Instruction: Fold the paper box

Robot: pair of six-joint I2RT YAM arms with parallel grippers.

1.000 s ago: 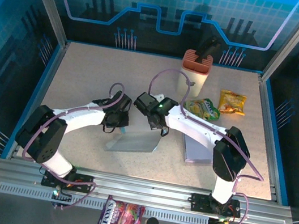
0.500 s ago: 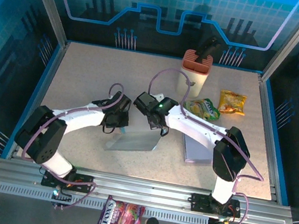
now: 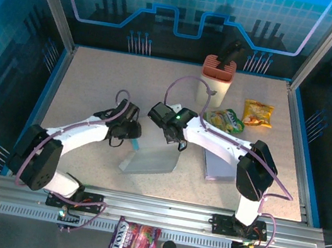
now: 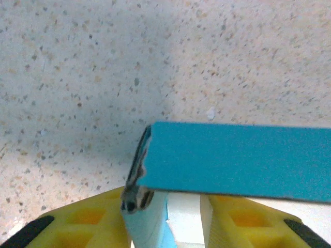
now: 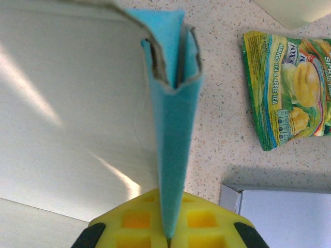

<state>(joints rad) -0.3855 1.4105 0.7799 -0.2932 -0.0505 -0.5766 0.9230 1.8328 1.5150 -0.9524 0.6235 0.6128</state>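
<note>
On the speckled table [image 3: 95, 87], the paper box [image 3: 150, 159] lies in front of the tan tub [image 3: 215, 81], long side running left to right. The right gripper [image 3: 179, 145] pinches its back right corner tight. The left gripper [image 3: 133, 142] sits at the back left corner, fingers apart around the blue edge.

Teal paper box [image 4: 232, 160] edge, parted left gripper [image 4: 165, 201] below

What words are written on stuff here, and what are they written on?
"MANGO & APPLE TEA": on the green snack bag, as best it reads; its other print is blurred.
Orange snack bag: print too small to read.
Pink candy bag: print too small to read.
Blue paper box: no writing visible.
</note>
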